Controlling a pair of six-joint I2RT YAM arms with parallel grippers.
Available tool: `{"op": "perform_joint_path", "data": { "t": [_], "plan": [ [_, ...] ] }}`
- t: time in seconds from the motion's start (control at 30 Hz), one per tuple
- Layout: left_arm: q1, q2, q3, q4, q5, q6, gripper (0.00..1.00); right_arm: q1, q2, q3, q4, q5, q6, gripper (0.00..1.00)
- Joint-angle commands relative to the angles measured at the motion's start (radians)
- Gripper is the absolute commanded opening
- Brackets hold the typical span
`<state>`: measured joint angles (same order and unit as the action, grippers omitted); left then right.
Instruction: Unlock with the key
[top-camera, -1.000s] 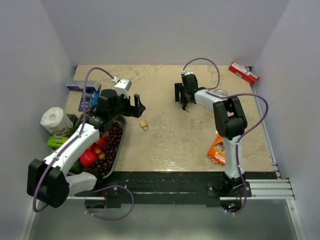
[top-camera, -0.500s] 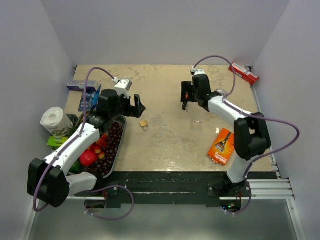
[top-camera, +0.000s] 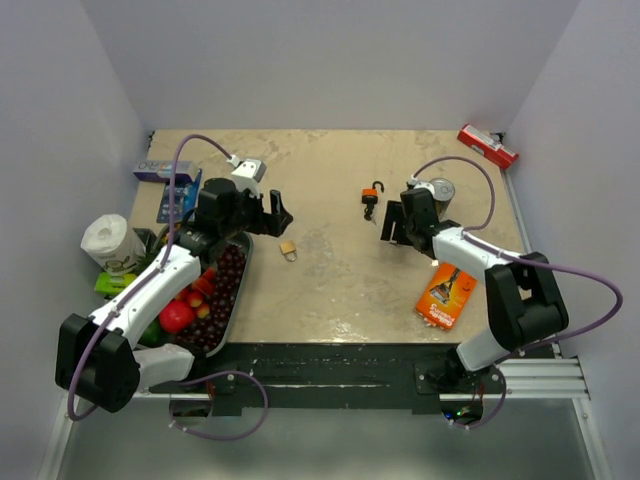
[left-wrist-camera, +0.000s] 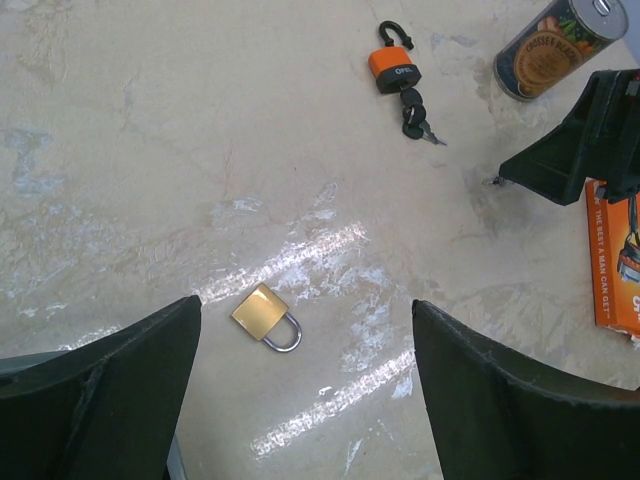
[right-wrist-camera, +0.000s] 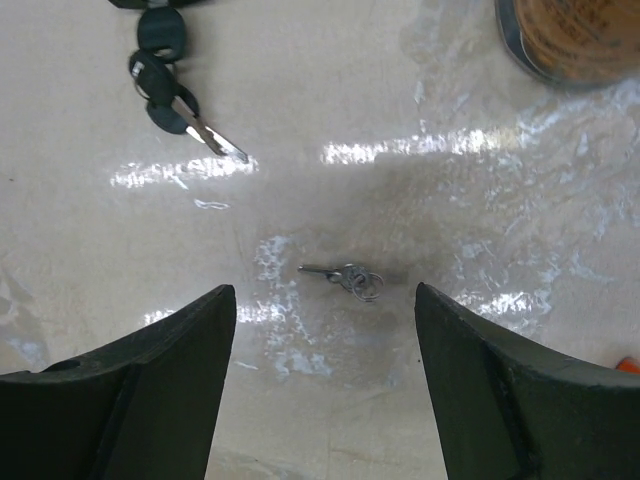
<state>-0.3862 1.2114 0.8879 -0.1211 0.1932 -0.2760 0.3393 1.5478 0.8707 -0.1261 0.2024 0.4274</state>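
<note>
**Two robot arms over a table, key beside an orange padlock**

The key (right-wrist-camera: 200, 128), black-headed with a thin metal blade, lies on the table (top-camera: 330, 290) right by the orange padlock (left-wrist-camera: 393, 68). The right gripper (right-wrist-camera: 325, 292) hovers near it, fingers spread and empty, above a tiny silver key (right-wrist-camera: 340, 275). The left gripper (left-wrist-camera: 305, 305), also spread and empty, hangs over a small brass padlock (left-wrist-camera: 265, 315).

can (right-wrist-camera: 578, 35) cut by top edge, orange box (left-wrist-camera: 612, 258) cut by right edge
</note>
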Motion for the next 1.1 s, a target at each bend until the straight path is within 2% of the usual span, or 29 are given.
{"op": "perform_joint_path", "data": {
  "t": [0.0,0.2,0.37,0.93,1.07],
  "plan": [
    [0.003,-0.007,0.000,0.038,0.020,0.009,0.90,-0.029,-0.017,-0.041,0.048,-0.018,0.076,0.73],
    [0.003,-0.015,0.002,0.038,0.020,0.009,0.90,-0.037,0.031,-0.056,0.091,-0.047,0.106,0.68],
    [0.003,-0.021,0.002,0.038,0.022,0.015,0.84,-0.040,0.028,-0.090,0.121,-0.072,0.142,0.65],
    [0.003,-0.018,0.000,0.037,0.018,0.014,0.86,-0.039,0.067,-0.133,0.197,-0.041,0.168,0.54],
    [0.003,-0.012,0.003,0.037,0.020,0.012,0.87,-0.039,0.077,-0.134,0.203,-0.028,0.171,0.49]
  ]
}}
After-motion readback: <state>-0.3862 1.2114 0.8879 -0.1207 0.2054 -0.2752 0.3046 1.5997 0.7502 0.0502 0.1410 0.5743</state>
